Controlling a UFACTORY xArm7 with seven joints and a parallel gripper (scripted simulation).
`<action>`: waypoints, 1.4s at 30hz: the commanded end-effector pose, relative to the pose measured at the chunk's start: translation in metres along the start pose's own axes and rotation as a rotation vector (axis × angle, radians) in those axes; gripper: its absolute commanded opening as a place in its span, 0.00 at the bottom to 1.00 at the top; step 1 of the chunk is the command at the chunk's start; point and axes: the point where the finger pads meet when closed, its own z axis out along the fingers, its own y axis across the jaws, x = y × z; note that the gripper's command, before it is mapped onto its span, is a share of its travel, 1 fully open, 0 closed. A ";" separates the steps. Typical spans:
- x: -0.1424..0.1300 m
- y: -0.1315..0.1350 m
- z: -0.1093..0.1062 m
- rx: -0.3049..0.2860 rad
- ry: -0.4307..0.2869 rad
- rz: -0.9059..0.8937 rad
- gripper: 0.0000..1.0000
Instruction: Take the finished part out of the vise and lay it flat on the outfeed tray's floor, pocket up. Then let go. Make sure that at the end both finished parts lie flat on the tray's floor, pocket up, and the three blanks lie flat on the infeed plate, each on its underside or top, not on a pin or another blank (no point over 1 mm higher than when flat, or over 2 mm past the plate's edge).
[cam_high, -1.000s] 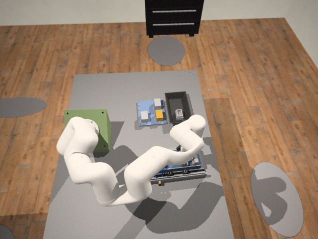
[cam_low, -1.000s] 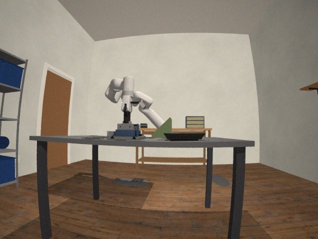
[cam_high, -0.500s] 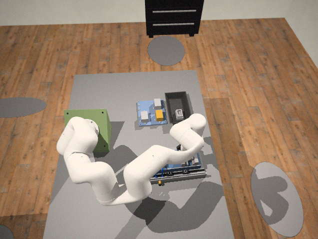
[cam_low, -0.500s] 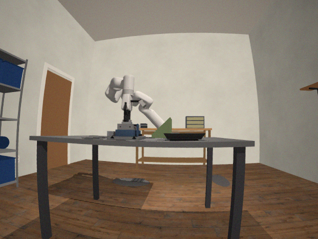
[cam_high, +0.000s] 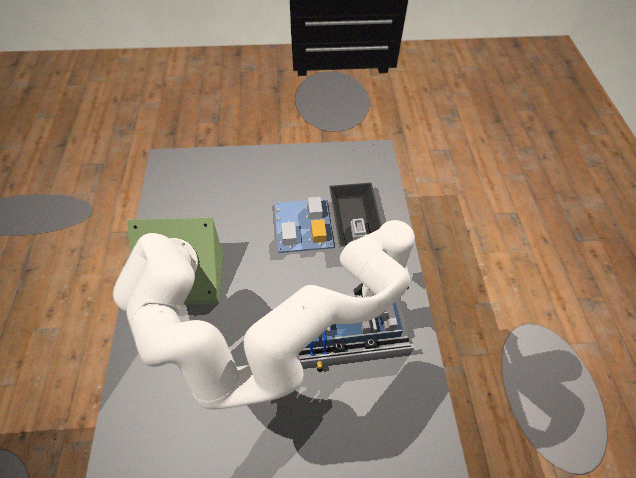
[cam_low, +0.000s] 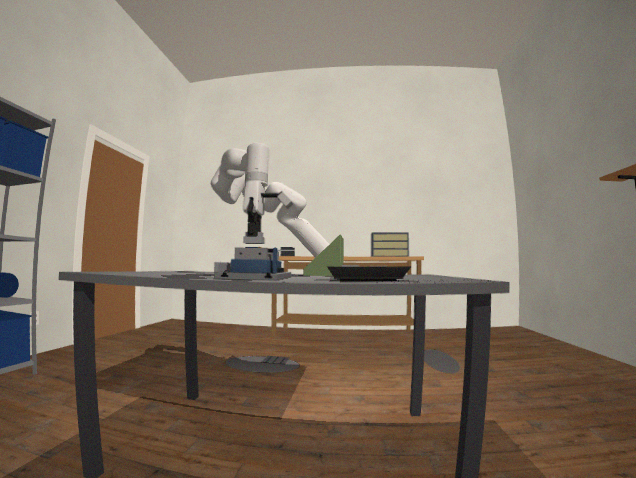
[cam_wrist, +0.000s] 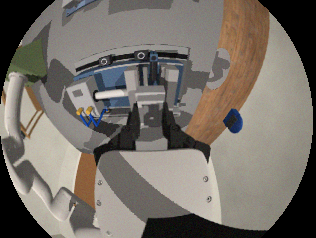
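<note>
My gripper (cam_low: 253, 232) (cam_wrist: 150, 109) is shut on the finished part (cam_low: 253, 239) (cam_wrist: 152, 109), a small grey block. It holds the part a little above the blue vise (cam_low: 255, 264) (cam_wrist: 110, 85), clear of the jaws. In the top view my arm hides most of the gripper and part of the vise (cam_high: 381, 336). The dark outfeed tray (cam_high: 333, 208) (cam_low: 369, 272) stands further along the table, apart from the vise.
Another grey part (cam_high: 358, 226) lies in the tray. A blue fixture plate (cam_high: 278, 230) with grey blocks and an orange block (cam_high: 318, 230) stands beside the tray. A green wedge block (cam_high: 174, 239) (cam_low: 326, 256) carries my arm's base. The table edge is close on the vise side.
</note>
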 end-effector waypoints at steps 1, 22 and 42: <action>0.001 0.001 -0.009 -0.007 0.001 -0.001 0.00; 0.006 0.005 -0.018 -0.009 0.007 0.001 0.00; 0.169 0.060 -0.040 -0.023 0.105 0.018 0.00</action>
